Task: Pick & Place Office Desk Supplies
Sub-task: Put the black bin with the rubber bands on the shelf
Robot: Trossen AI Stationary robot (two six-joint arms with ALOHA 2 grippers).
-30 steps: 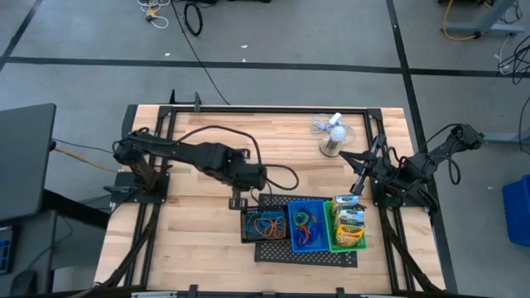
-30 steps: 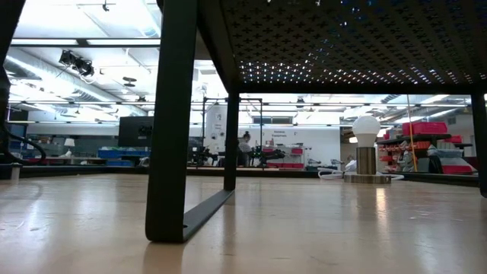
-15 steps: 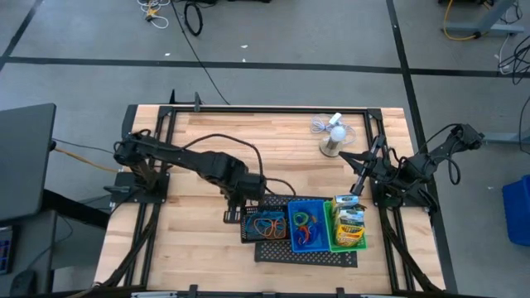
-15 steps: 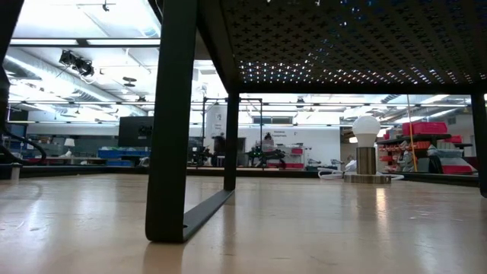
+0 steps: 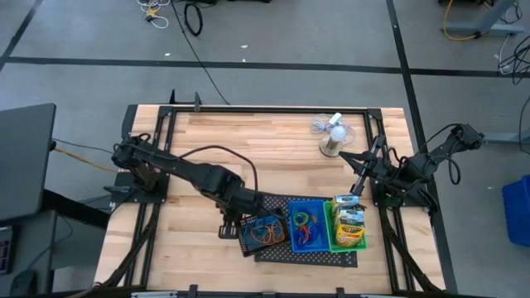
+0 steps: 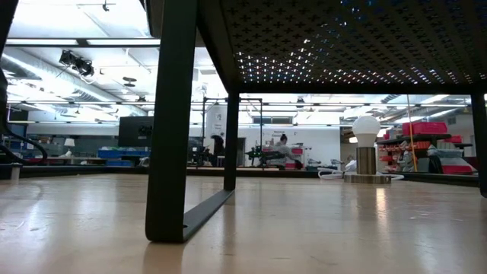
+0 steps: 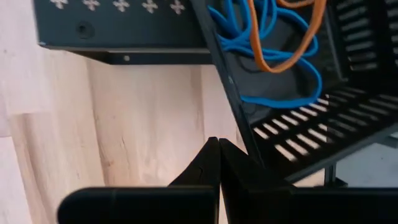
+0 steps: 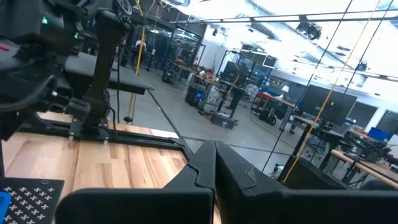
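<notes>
A black bin (image 5: 263, 233) holding blue and orange rubber bands (image 7: 273, 43) sits askew at the left end of the black mesh tray (image 5: 306, 255). Beside it on the tray stand a blue bin (image 5: 306, 225) with coloured bands and a green bin (image 5: 348, 236) with the yellow crayon box (image 5: 352, 222). My left gripper (image 7: 219, 149) is shut and points steeply down at the black bin's left side (image 5: 238, 223). My right gripper (image 8: 214, 152) is shut, held level above the table's right edge (image 5: 362, 170), with nothing in it. My left gripper is shut and comes from above, slanting down, just outside the black bin's left wall (image 7: 239, 134). The outer side of one finger (image 7: 239, 171) lies against that wall. The bin rests on the mesh tray, turned out of line with it.
A lamp with a white bulb stands at the far right of the table, seen also in the low view. The mesh tray stands on legs (image 6: 171, 122). Bare wood stretches left of the tray and across the far half.
My left gripper has gone toward the table's near edge and down, tipping more steeply downward, and stays shut. It has come to the black bin's left side. The bin has turned about on the tray, its near left corner swung outward.
</notes>
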